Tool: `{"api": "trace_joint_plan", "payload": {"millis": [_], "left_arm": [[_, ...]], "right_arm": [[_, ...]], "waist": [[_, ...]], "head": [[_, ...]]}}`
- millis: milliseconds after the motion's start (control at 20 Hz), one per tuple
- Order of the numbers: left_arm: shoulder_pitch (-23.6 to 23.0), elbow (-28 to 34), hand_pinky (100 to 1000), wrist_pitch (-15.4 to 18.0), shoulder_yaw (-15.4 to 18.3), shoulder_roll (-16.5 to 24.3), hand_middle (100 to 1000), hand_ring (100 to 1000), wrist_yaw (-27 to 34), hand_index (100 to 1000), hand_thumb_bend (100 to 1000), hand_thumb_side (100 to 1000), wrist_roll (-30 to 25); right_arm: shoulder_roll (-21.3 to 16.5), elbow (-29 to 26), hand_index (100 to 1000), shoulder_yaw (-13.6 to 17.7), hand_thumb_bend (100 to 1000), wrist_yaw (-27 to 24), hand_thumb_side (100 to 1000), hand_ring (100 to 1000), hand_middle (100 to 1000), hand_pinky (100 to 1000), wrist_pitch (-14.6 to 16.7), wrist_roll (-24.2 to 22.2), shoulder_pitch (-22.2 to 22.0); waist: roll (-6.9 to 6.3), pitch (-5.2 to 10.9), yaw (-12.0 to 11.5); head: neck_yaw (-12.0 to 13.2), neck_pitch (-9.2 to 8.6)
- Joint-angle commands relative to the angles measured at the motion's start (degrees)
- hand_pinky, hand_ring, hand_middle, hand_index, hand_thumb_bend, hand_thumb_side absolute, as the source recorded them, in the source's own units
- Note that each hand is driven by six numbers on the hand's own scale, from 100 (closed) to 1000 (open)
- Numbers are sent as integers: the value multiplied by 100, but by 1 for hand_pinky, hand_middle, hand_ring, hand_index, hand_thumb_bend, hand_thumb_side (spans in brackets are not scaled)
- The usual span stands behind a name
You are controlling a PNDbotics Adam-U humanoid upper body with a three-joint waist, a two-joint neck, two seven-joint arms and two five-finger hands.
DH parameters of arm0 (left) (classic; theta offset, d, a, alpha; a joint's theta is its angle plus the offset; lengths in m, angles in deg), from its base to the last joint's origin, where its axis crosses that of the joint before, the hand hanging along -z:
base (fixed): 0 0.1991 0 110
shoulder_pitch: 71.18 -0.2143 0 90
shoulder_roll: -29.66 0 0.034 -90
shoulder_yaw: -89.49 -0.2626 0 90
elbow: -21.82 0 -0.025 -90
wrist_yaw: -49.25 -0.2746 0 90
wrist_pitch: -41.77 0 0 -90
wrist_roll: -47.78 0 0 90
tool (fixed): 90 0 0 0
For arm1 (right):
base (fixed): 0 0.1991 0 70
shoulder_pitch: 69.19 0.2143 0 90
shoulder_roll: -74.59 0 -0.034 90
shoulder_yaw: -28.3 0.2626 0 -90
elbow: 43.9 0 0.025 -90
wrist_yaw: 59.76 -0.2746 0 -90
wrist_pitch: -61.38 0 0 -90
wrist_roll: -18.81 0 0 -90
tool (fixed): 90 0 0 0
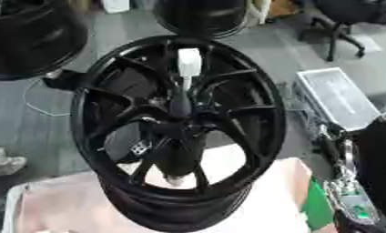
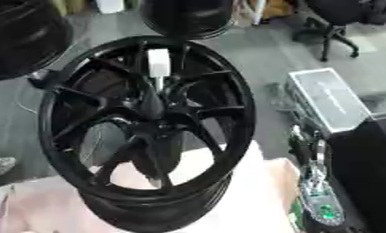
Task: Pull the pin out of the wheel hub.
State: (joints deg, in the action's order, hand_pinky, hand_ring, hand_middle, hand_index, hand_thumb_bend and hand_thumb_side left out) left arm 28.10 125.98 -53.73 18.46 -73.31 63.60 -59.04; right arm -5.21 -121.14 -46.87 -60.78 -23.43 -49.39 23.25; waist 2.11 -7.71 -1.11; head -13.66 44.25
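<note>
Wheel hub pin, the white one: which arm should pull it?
Likely the right. The right arm shows beside the wheel hub; no left arm is in view. The white pin sits near its upper spokes.

Soft, even indoor light; overall blur (faint sheen on black spokes)

I look down on a grey floor (image 1: pixel 124 32). A black office chair (image 1: pixel 343 22) stands far right, a silver case (image 1: pixel 336 98) lies nearer, and a white cable (image 1: pixel 37 102) trails at left.
</note>
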Motion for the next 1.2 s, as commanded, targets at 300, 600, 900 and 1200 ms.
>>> {"api": "trace_joint_plan", "payload": {"millis": [300,600,900,1200], "left_arm": [[19,106,687,-25,-9,89,593,624,-85,587,175,979,-82],[0,83,691,-96,-36,137,622,640,-309,703,176,1000,-350],[-60,51,700,-135,-78,167,646,653,-670,806,167,1000,-789],[-119,-3,709,-136,-125,165,657,660,-879,828,139,1000,-1172]], "right_arm": [[-239,-167,841,105,100,46,566,542,793,475,-8,18,-18],[-1208,-425,844,215,100,117,522,539,793,468,-106,35,27],[-2943,-1161,871,-53,100,307,446,538,807,474,-317,-461,461],[-4363,-1703,883,-573,100,240,391,529,821,480,-447,-1585,1277]], "waist": [[16,93,-26],[61,110,-28],[97,136,-58],[141,146,-177]], "head": [[10,-13],[19,-13],[-11,-13],[-68,-13]]}}
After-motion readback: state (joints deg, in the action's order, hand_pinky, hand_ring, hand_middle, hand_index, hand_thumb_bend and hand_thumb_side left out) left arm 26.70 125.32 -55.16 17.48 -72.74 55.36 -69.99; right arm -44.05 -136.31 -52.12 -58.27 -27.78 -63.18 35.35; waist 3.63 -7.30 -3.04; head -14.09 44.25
